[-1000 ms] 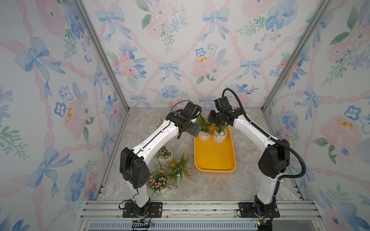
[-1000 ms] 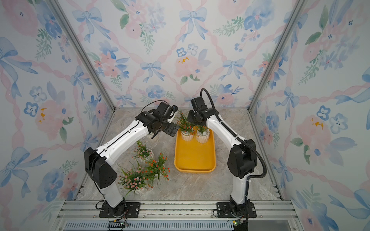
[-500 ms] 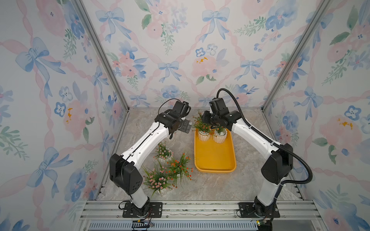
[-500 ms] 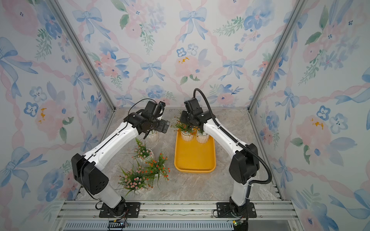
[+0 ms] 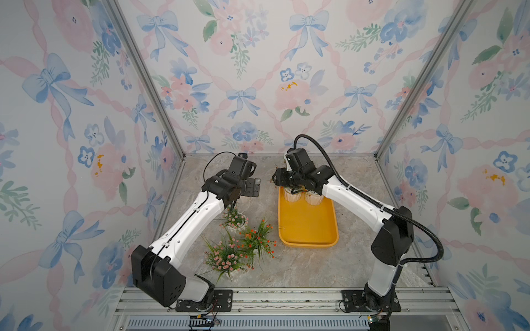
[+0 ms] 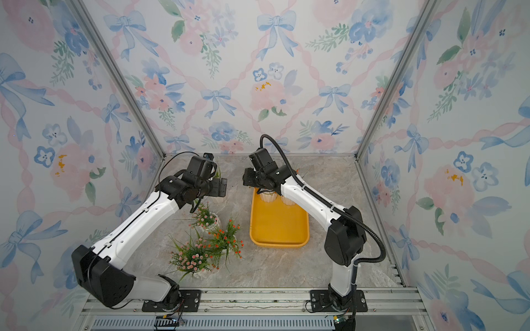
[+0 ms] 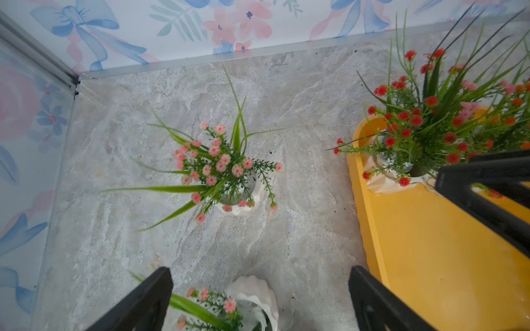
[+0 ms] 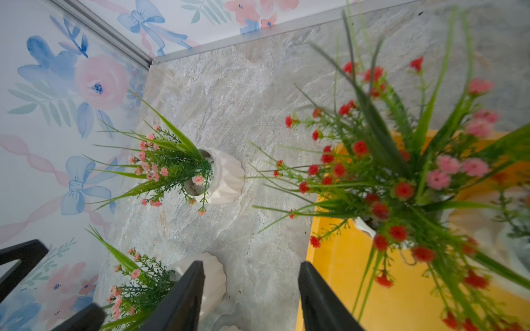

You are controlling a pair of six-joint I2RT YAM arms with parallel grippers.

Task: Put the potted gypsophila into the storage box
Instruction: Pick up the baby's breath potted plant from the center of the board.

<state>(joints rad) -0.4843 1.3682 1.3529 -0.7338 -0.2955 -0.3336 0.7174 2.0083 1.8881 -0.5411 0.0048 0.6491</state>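
Nearest the arm bases, at about 7 o'clock on the table, a large pink-flowered pot and an orange-flowered pot stand with their leaves mingling. A smaller pink pot sits just beyond them, toward 9 o'clock. All three rest on bare marble, outside the storage box, which lies at 3 o'clock with its near part unfilled.

At the box's 12 o'clock end two pots of gypsophila stand side by side: a red-flowered pot and a second boxed pot. Both are largely hidden under the right arm in both top views. The right gripper hovers by that end, jaws parted around nothing. The left gripper hangs at 11 o'clock above the table, jaws spread wide and empty.

Farthest out, toward the far-left corner, a fourth loose pot stands alone. By my judgement, two pots are stowed and four are left to move.
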